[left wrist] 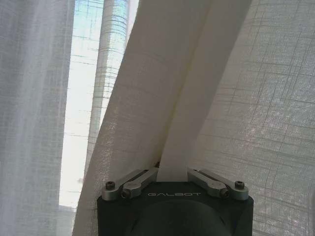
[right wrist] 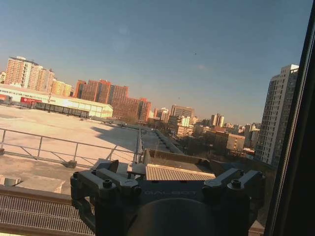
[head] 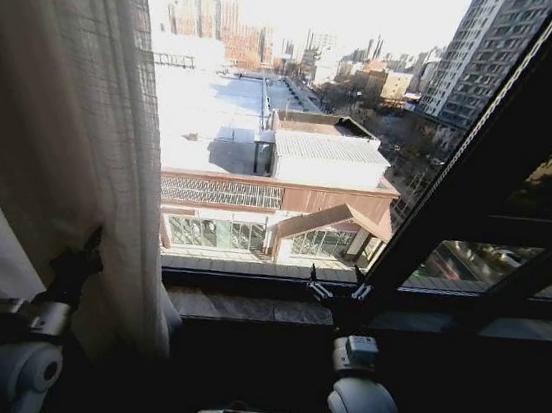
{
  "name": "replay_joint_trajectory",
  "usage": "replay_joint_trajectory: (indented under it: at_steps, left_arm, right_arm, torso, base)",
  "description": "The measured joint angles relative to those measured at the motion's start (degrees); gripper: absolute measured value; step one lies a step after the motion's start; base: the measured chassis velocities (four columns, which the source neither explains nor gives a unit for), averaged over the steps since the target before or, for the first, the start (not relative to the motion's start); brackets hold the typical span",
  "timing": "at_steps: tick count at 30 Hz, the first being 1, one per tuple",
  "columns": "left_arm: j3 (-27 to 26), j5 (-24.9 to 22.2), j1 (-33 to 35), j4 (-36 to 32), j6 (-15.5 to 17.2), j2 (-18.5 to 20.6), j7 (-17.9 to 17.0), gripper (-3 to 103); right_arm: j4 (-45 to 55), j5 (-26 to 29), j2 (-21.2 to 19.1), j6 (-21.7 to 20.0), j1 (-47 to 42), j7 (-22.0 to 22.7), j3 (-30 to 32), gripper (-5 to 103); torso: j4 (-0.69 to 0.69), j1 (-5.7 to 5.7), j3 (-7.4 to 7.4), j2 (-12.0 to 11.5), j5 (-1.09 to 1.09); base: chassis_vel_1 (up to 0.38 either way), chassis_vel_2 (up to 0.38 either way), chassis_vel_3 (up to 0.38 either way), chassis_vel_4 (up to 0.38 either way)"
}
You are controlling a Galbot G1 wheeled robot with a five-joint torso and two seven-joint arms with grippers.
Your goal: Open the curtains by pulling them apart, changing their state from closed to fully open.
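Curtains (head: 56, 109): sheer cream fabric with long pleats, gathered at the 9 o'clock side of the head view and hanging from the top edge down past the sill. The centre and 3 o'clock part of the pane stood bare to the city; no panel was visible on that side, so whether the second one was fully drawn I could not tell.

Handling, judged: light, limp and translucent. The cloth would fold and drape rather than push as a sheet, and a thin weave may slip through a weak pinch. Best hold is a bunched pleat near the free edge at mid height, drawn sideways; a downward tug could strain the rail.

Window frame (head: 482, 171): dark bar running diagonally at 3 o'clock.

Window sill (head: 244, 306): a dark ledge below the glass.

Left pincer (head: 86, 252): at 8 o'clock, closed on a fold of the curtain well above its lower edge. In the left wrist view a fold of the curtains (left wrist: 172, 123) ran straight down into the left pincer (left wrist: 173, 172), which was clamped on it.

Right pincer (head: 338, 291): at 5 o'clock over the sill, well apart from the fabric, holding nothing. In the right wrist view the right pincer (right wrist: 167, 183) stood spread wide.
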Motion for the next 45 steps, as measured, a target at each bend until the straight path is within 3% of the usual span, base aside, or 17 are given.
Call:
replay_joint_trajectory:
  at_steps: [4,6,7,9,12,13,15,17,21,25,28,31,34,37,40,44,45]
  left_arm:
    - [-3.65,-0.64,0.04,2.46,0.1,0.49,-2.75,0]
    - [-6.28,-1.05,-0.15,3.85,1.16,0.66,-8.53,0]
    - [-6.28,-1.05,-0.15,3.85,1.16,0.66,-8.53,0]
    - [-7.03,-1.05,-0.54,3.95,2.51,0.66,-14.19,0]
    - [-7.26,-0.68,-2.08,4.06,5.79,0.99,-28.33,0]
    - [-7.26,-0.68,-2.08,4.06,5.79,0.99,-28.33,0]
    - [-8.12,-0.26,-3.04,5.14,7.43,1.59,-37.22,0]
    - [-8.39,-0.13,-3.23,5.43,7.76,1.76,-38.87,0]
    - [-11.19,0.99,-4.11,7.64,10.98,3.19,-49.99,0]
    - [-13.65,0.82,-4.0,8.11,12.53,3.28,-53.71,-2]
    - [-14.07,0.59,-3.19,7.53,12.79,2.89,-53.18,4]
    - [-13.4,1.29,0.07,3.26,12.68,0.72,-47.67,20]
    - [-12.33,1.96,2.03,0.32,12.57,-0.48,-45.29,25]
    - [-7.01,4.78,6.6,-6.36,12.52,-3.26,-42.55,42]
    - [-3.76,7.06,8.38,-8.68,11.72,-4.79,-40.49,47]
    - [-1.19,7.44,11.63,-12.57,8.81,-6.08,-27.81,70]
    - [-1.19,7.44,11.63,-12.57,8.81,-6.08,-27.81,70]
  right_arm:
    - [-0.66,1.1,-0.7,-0.02,0.53,0.01,-0.14,100]
    - [-1.23,2.09,-1.28,-0.04,1.2,0.03,-0.29,100]
    - [-1.23,2.09,-1.28,-0.04,1.2,0.03,-0.29,100]
    - [-1.67,2.66,-1.66,-0.05,1.68,0.03,-0.58,100]
    - [-2.78,3.33,-2.21,-0.06,3.28,0.03,-1.44,100]
    - [-2.78,3.33,-2.21,-0.06,3.28,0.03,-1.44,100]
    - [-3.46,3.6,-2.24,-0.06,3.96,0.04,-2.14,100]
    - [-3.57,3.62,-2.23,-0.04,4.03,0.04,-2.24,100]
    - [-4.72,3.73,-2.14,0.55,4.41,0.02,-2.91,100]
    - [-5.35,3.78,-2.16,0.69,5.12,0.0,-3.71,100]
    - [-5.65,3.78,-2.15,0.69,5.66,0.0,-4.35,100]
    - [-5.92,3.73,-2.02,0.49,6.6,0.0,-5.9,100]
    - [-5.92,3.72,-2.04,0.16,6.77,0.0,-6.38,100]
    - [-5.81,4.17,-2.68,-0.45,6.81,0.0,-7.26,100]
    - [-5.9,5.19,-3.22,-0.5,6.89,0.03,-7.57,100]
    - [-6.02,6.99,-3.14,-0.87,8.41,0.17,-7.14,100]
    - [-6.02,6.99,-3.14,-0.87,8.41,0.17,-7.14,100]
  torso:
    - [0.01,-0.01,0.0,0.0,0.02]
    - [0.01,-0.01,0.0,0.0,0.03]
    - [0.01,-0.01,0.0,0.0,0.03]
    - [0.01,-0.01,0.0,0.0,0.03]
    - [0.0,-0.01,0.0,0.01,0.01]
    - [0.0,-0.01,0.0,0.01,0.01]
    - [0.01,0.0,0.0,0.0,0.01]
    - [0.01,-0.01,0.0,0.0,0.01]
    - [0.01,-0.01,0.0,0.01,0.0]
    - [0.01,-0.01,0.0,0.0,0.01]
    - [0.02,-0.01,0.0,0.0,-0.01]
    - [0.02,-0.02,0.0,0.0,0.0]
    - [0.01,-0.02,0.0,0.0,0.01]
    - [0.01,-0.02,0.0,0.0,0.02]
    - [0.0,-0.02,0.0,0.0,0.03]
    - [0.01,-0.02,0.0,0.0,0.03]
    - [0.01,-0.02,0.0,0.0,0.03]
  base:
    - [0.0,0.0,0.0,0.0]
    - [0.0,0.0,0.0,0.0]
    - [0.0,0.0,0.0,0.0]
    - [0.0,0.0,0.0,0.0]
    - [0.0,0.0,0.0,0.0]
    - [0.0,0.0,0.0,0.0]
    - [0.0,0.0,0.0,0.0]
    - [0.0,0.0,0.0,0.0]
    - [0.0,0.0,0.0,0.0]
    - [0.0,0.0,0.0,0.0]
    - [0.0,0.0,0.0,0.0]
    - [0.0,0.0,0.0,0.0]
    - [0.0,0.0,0.0,0.0]
    - [0.0,0.0,0.0,0.0]
    - [0.0,0.0,0.0,0.0]
    - [0.0,0.0,0.0,0.0]
    - [0.0,0.0,0.0,0.0]
